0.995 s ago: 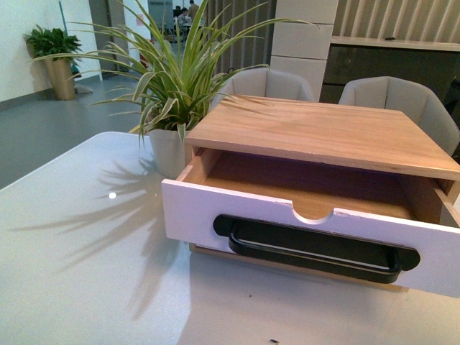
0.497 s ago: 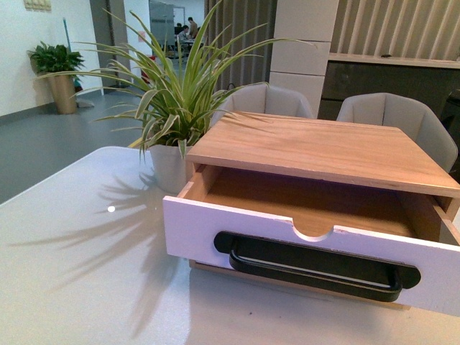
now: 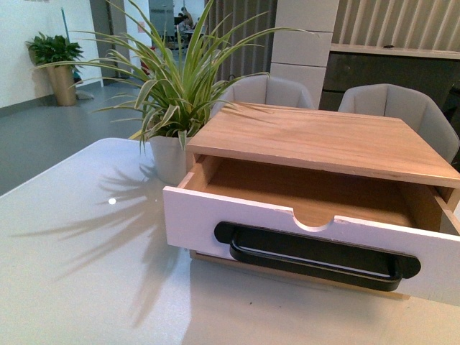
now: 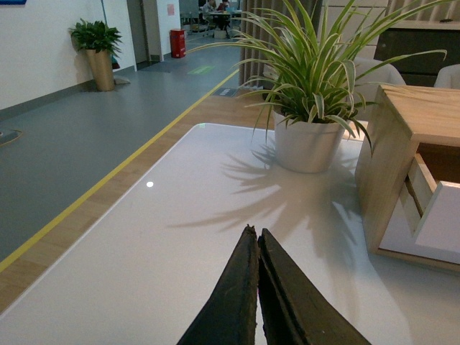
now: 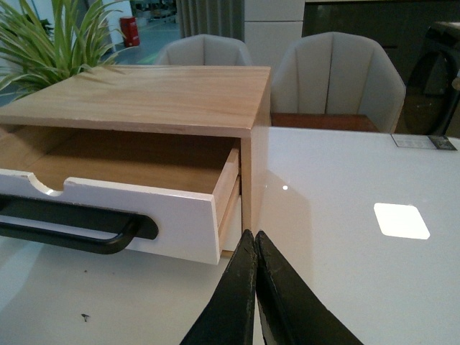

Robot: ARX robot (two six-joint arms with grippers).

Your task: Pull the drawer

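The drawer (image 3: 194, 223) stands pulled out of the wooden cabinet (image 3: 316, 136), white-fronted with a half-round notch and a long black bar handle (image 3: 316, 255); its inside looks bare. In the right wrist view the drawer (image 5: 180, 215) and the handle (image 5: 72, 230) show from the side. My right gripper (image 5: 254, 234) is shut on nothing, low over the table beside the drawer's front corner, apart from it. My left gripper (image 4: 254, 231) is shut and empty over the table, off the cabinet's (image 4: 384, 165) other side. Neither arm shows in the front view.
A potted plant (image 3: 172, 154) stands on the white table (image 3: 86, 287) right beside the cabinet. Two grey chairs (image 3: 392, 104) are behind the table. The table edge (image 4: 86, 215) drops to the floor on the left.
The front view shifts up and down slightly between frames. The drawer stays pulled out by the same amount.
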